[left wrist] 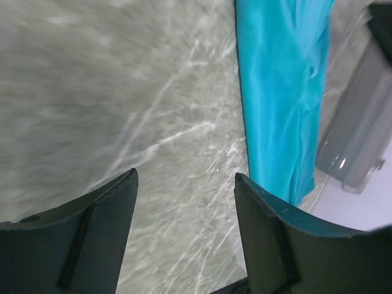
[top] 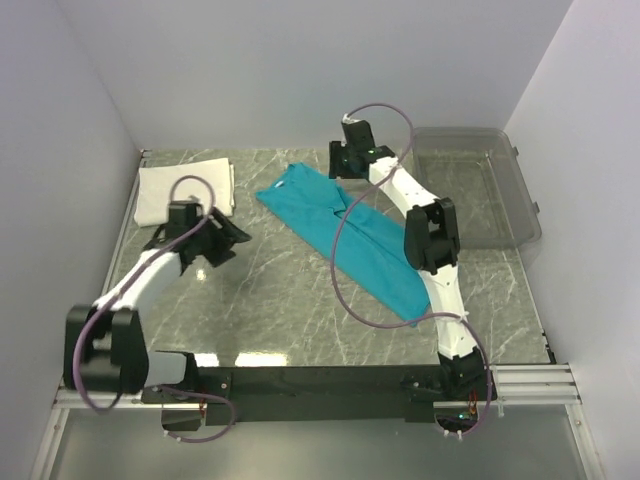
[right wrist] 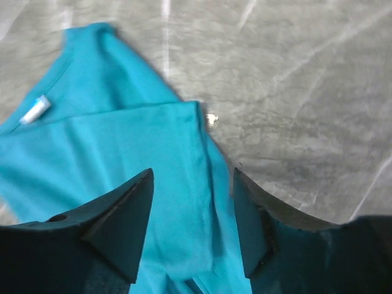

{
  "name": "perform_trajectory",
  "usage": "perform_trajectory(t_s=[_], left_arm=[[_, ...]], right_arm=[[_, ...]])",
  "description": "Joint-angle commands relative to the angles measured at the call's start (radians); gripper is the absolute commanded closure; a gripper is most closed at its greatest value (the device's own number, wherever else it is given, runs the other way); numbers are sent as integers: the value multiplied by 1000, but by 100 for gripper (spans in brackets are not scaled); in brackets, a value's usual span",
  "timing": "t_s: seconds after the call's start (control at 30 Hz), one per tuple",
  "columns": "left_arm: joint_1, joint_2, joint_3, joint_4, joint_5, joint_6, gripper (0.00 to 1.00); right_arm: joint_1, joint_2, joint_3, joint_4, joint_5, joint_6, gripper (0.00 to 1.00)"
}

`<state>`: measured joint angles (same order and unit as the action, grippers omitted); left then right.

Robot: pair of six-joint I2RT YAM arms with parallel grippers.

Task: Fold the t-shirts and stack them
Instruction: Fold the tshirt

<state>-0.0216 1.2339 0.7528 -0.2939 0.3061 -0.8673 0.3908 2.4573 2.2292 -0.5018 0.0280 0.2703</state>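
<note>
A teal t-shirt (top: 345, 235) lies in a long diagonal strip on the marble table, partly folded, its neck end at the back middle. A white folded piece (top: 185, 190) lies at the back left. My left gripper (top: 235, 238) is open and empty above bare table, right of the white piece; the teal shirt (left wrist: 282, 92) shows ahead of it. My right gripper (top: 340, 165) is open and empty above the shirt's neck end. In the right wrist view the shirt's folded edge (right wrist: 184, 184) lies between the fingers, with the white neck label (right wrist: 35, 110) at left.
A clear plastic bin (top: 475, 190) stands at the back right; its corner shows in the left wrist view (left wrist: 355, 147). White walls close in the left, back and right. A metal rail (top: 530, 382) runs along the near edge.
</note>
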Motion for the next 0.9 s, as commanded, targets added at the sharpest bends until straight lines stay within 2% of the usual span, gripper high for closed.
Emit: perform_trajectory(t_s=[0.0, 0.03, 0.07, 0.17, 0.2, 0.3, 0.5, 0.6, 0.7, 0.73, 0.8, 0.83, 0.87], left_arm=[[-104, 120, 81, 191, -24, -99, 31], [-116, 201, 107, 209, -39, -108, 33], [-126, 244, 137, 210, -65, -122, 37], [-146, 404, 256, 199, -104, -144, 40], [-149, 438, 302, 205, -116, -151, 41], [-150, 588, 390, 236, -117, -177, 44], [-155, 807, 598, 191, -110, -199, 46], [-158, 866, 670, 171, -114, -199, 47], [-156, 909, 740, 125, -136, -176, 59], [-155, 920, 755, 110, -145, -164, 67], [-146, 955, 810, 50, -160, -147, 77], [-143, 967, 833, 24, -168, -131, 88], [-132, 980, 879, 3, -185, -122, 92]], right_arm=[[-59, -163, -18, 55, -192, -116, 37], [-66, -191, -81, 51, -280, -225, 37], [-73, -261, -120, 45, -482, -290, 36], [-75, -401, -369, 124, -644, -410, 35], [-73, -488, -482, 146, -666, -425, 35], [-72, -604, -601, 158, -703, -466, 35], [-82, -727, -710, 80, -709, -499, 35], [-98, -768, -747, 56, -709, -506, 35], [-115, -800, -785, 36, -709, -514, 35], [-118, -807, -796, 34, -705, -516, 35], [-127, -825, -819, 23, -698, -526, 35], [-130, -831, -825, 14, -695, -529, 35], [-133, -845, -835, 9, -691, -536, 35]])
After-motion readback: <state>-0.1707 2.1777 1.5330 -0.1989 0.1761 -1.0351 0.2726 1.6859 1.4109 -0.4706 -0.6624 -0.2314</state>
